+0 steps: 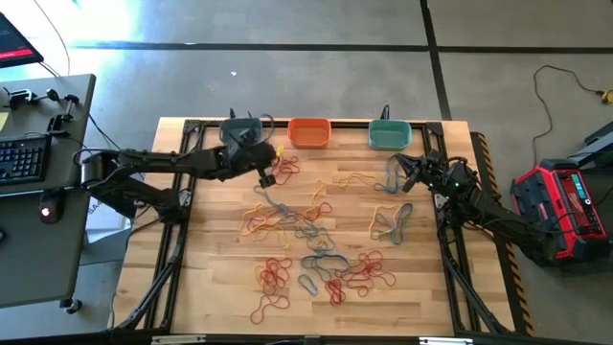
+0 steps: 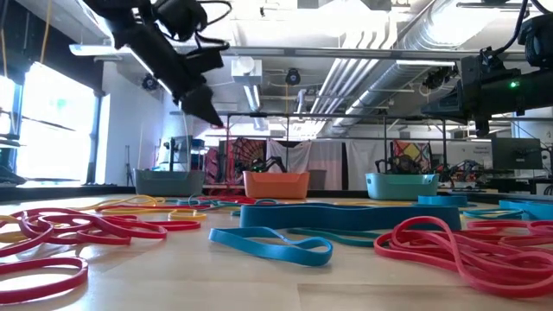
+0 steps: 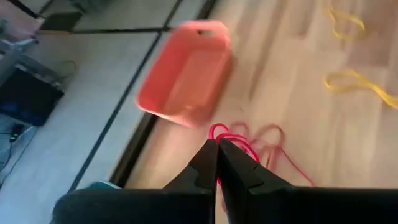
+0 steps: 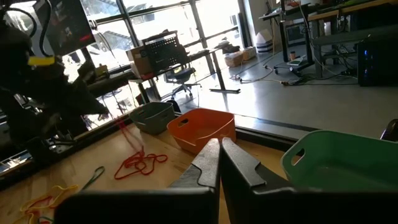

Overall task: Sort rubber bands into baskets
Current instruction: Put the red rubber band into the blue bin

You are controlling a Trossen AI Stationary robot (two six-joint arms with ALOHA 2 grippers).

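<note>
Lifting red band (image 3: pixel 219 134), orange basket (image 3: pixel 184 73) empty

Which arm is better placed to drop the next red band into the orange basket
Left. Its pincer is shut on a red rubber band just beside the orange basket. The right pincer is shut, apparently empty, near the teal basket.

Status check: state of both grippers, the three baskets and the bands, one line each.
Left gripper: shut on red band, raised near the orange basket.
Right gripper: shut, nothing seen in it, by the green basket.
Grey basket: upright.
Orange basket: upright.
Green basket: upright.
Bands: scattered on the table.
</note>
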